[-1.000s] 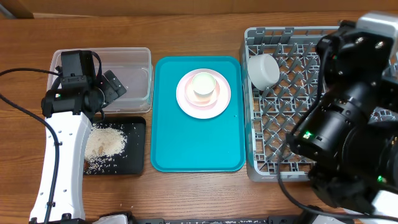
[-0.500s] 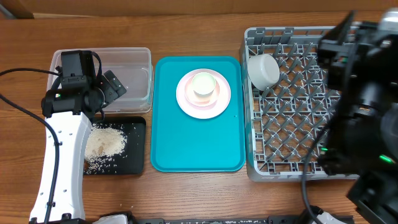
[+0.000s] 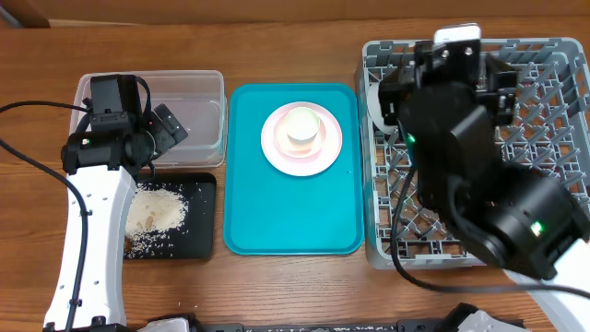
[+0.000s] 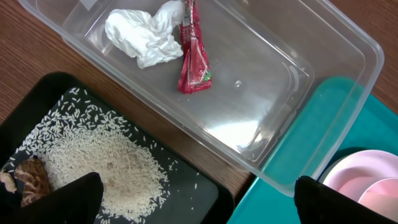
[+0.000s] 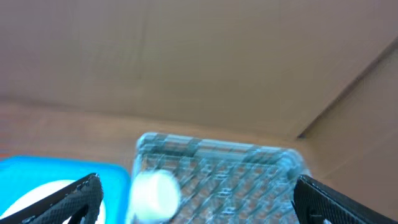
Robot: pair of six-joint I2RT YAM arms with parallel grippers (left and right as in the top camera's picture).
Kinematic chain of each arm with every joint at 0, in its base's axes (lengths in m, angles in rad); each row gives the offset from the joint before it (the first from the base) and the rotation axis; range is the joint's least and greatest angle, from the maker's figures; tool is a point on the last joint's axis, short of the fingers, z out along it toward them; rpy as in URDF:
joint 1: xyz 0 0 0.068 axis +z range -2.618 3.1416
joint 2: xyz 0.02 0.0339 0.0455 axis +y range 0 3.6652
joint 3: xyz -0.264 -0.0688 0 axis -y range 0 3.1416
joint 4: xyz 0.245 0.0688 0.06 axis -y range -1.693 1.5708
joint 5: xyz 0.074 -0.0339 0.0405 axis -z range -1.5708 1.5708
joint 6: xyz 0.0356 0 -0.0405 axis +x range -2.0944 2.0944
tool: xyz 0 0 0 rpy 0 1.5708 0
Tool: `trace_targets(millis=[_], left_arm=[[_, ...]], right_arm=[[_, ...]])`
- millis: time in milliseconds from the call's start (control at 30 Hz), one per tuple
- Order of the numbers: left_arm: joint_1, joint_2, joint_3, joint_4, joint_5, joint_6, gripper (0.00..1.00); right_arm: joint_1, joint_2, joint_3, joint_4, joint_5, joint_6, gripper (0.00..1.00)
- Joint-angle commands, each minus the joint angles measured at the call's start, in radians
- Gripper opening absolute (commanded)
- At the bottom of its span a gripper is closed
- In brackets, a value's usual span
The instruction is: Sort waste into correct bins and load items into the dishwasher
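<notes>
The plate [image 3: 277, 152] with a white bowl [image 3: 301, 127] on it sits on the teal tray [image 3: 293, 198]. Left of the teal tray, the clear tub [image 3: 198, 115] holds the tissue [image 4: 140, 34] and the red wrapper [image 4: 194, 59]. The black tray [image 3: 201, 221] there holds rice [image 3: 157, 210]. The left gripper [image 4: 199, 193] hangs there, fingers wide apart and empty. Right of the teal tray, the right gripper [image 5: 196, 186] is above the grey rack [image 3: 396, 221], fingers apart and empty.

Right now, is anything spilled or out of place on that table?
Nothing stands out. The rice lies loosely scattered, but all inside the black tray; the tissue and wrapper sit in the clear tub. Nothing looks broken.
</notes>
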Motion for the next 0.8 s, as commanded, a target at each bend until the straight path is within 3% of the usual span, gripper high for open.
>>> trace_targets(millis=[0, 300, 767], left_arm=[[0.001, -0.005, 0.014, 0.004, 0.004, -0.014, 1.0], [0.001, -0.005, 0.014, 0.004, 0.004, -0.014, 1.0], [0.001, -0.005, 0.014, 0.004, 0.004, -0.014, 1.0]], right_arm=[[-0.012, 0.031, 0.003, -0.033, -0.286, 0.085, 1.0], [-0.012, 0.043, 0.002, -0.11, -0.653, 0.171, 1.0], [-0.107, 0.061, 0.002, -0.145, -0.576, 0.166, 1.0]])
